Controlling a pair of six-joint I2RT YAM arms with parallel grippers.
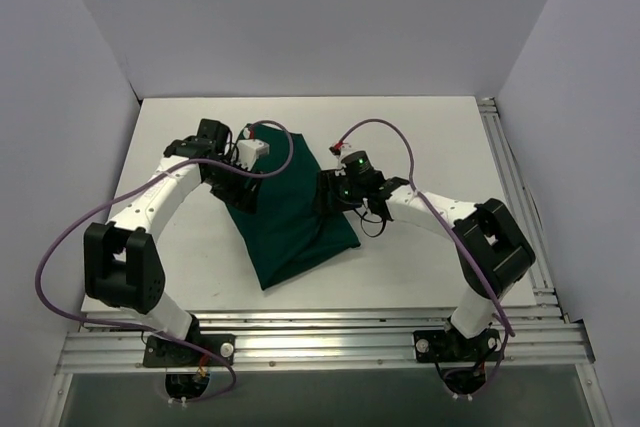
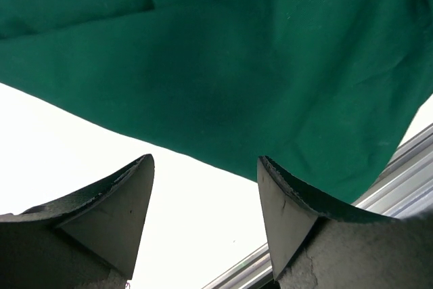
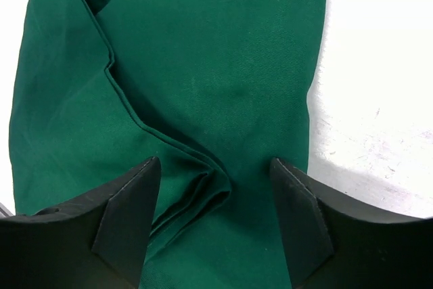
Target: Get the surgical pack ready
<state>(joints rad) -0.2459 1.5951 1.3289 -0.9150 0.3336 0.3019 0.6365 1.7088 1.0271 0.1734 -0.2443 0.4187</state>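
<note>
While both jaws stand apart, left gripper (image 2: 204, 162) hangs at the drape (image 1: 290, 212) edge, right gripper (image 3: 215, 162) over its fold. Risk — shallow pinch takes one layer; drape unfolds.

I run a left arm (image 1: 165, 192) and a right arm (image 1: 430, 215) of white links with chunky black joints, a looping purple cable (image 1: 380, 123) each, black bases (image 1: 185, 352) at the desk's (image 1: 430, 127) near edge, and dark wedge-shaped gripper fingers (image 3: 128, 218).

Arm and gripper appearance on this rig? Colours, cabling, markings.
On left arm and right arm: white links, black joint housings, purple cable looping along each. A green light on the right wrist. Dark wedge-shaped fingers on left gripper and right gripper.
</note>
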